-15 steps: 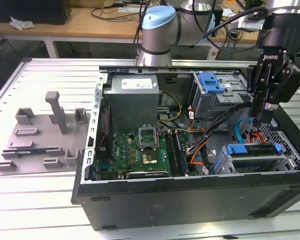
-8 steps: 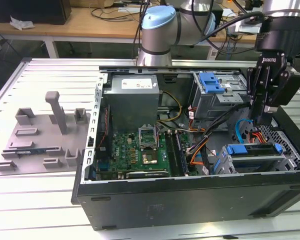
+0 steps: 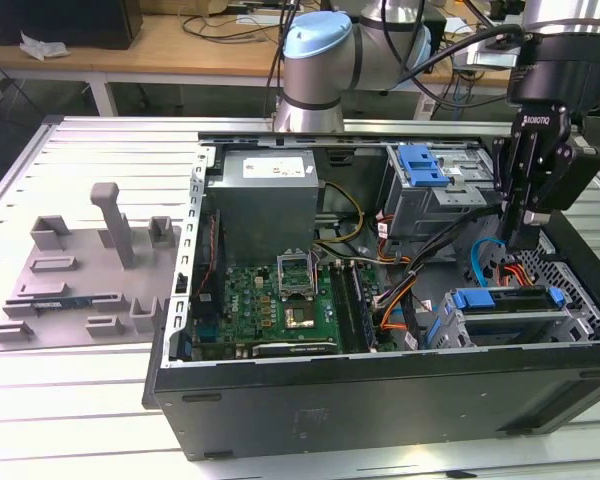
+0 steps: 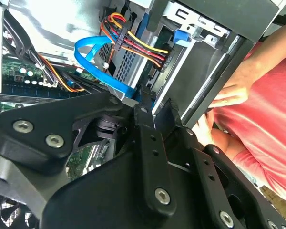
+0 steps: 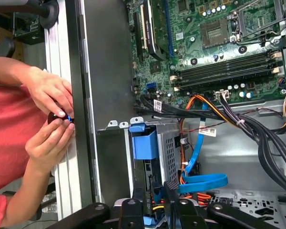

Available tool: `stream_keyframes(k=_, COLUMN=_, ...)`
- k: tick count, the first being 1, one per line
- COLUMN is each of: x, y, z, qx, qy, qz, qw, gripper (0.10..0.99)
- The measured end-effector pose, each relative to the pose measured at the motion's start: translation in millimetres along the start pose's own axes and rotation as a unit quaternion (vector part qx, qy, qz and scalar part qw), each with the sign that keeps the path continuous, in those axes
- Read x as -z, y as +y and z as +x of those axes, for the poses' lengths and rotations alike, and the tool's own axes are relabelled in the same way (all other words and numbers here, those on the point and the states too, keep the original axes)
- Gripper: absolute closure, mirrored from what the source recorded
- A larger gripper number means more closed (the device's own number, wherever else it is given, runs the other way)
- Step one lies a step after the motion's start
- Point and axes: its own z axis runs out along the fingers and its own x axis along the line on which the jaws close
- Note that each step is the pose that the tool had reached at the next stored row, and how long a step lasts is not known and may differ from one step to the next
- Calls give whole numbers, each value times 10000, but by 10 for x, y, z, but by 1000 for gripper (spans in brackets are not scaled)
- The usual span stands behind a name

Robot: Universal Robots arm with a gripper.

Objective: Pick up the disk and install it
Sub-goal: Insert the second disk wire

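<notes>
While the computer case (image 3: 380,400) lies open on its side on a slatted metal table (image 3: 80,400), the robot arm's black gripper (image 3: 520,240) hangs over the case's drive corner, at the exterior view's right. The gripper is about half open, but whether it pinches anything cannot be told.

The disk (image 3: 510,300), silver-grey with a blue carrier bracket, sits in a metal drive cage (image 3: 460,335) inside the case, just below the gripper and against the case's near wall. In the first wrist view the gripper (image 5: 152,198) is right at the cage, next to the bracket's blue tab (image 5: 144,143).

A flat blue data cable (image 5: 202,181) loops beside the cage, with red, yellow and orange wires (image 4: 143,47) close by. The green motherboard (image 3: 280,300) fills the middle of the case, and a grey power supply (image 3: 265,200) stands behind it. A second bay with a blue latch (image 3: 423,165) sits at the case's far side.

Just outside the case wall, a person in a pink-red top has both hands (image 5: 50,114) together around a small dark object. A grey moulded fixture (image 3: 80,270) lies on the table beside the case, at the exterior view's left.
</notes>
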Motion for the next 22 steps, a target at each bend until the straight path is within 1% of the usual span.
stream_keyframes(k=5, x=-2, y=1, z=3, qx=4, qy=1, qz=-10, qw=10000, gripper=780)
stream_keyframes(k=8, x=-6, y=-5, z=11, qx=19, qy=4, qz=-35, qw=10000, gripper=780)
stream_keyframes(k=9, x=-10, y=-9, z=14, qx=28, qy=7, qz=-51, qw=10000, gripper=780)
stream_keyframes(k=12, x=-24, y=-23, z=7, qx=41, qy=10, qz=-74, qw=10000, gripper=780)
stream_keyframes(k=15, x=-41, y=-33, z=-4, qx=46, qy=11, qz=-83, qw=10000, gripper=780)
stream_keyframes(k=20, x=-49, y=-34, z=-9, qx=49, qy=12, qz=-91, qw=9999, gripper=792)
stream_keyframes(k=22, x=-51, y=-34, z=-10, qx=50, qy=12, qz=-93, qw=9999, gripper=922)
